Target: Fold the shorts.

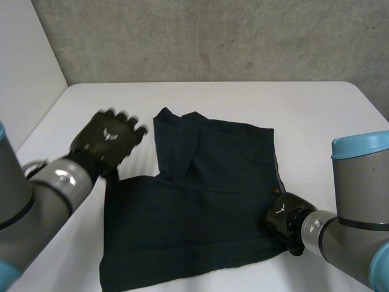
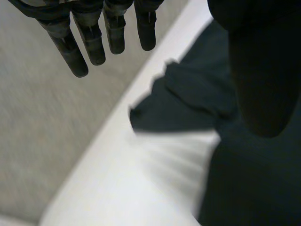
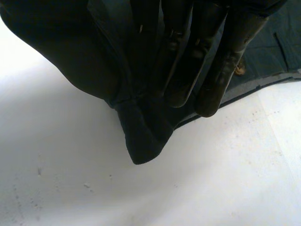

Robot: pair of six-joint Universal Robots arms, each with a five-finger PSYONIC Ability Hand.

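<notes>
You've got 1 pair of dark navy fabric shorts point(image 1: 194, 201) spread mid-table on the white tabletop point(image 1: 304, 103), rumpled at its 11 o'clock corner. There are 2 black robot hands in shot. The left hand point(image 1: 108, 139) is at the shorts' 10 o'clock, just beside the cloth, fingers point(image 2: 94, 42) straight and spread, grasping nothing. The right hand point(image 1: 282, 216) is at the 4 o'clock edge near 1 small brown button point(image 1: 276, 190), thumb and fingers point(image 3: 207, 70) pinching a fold of the fabric.
</notes>
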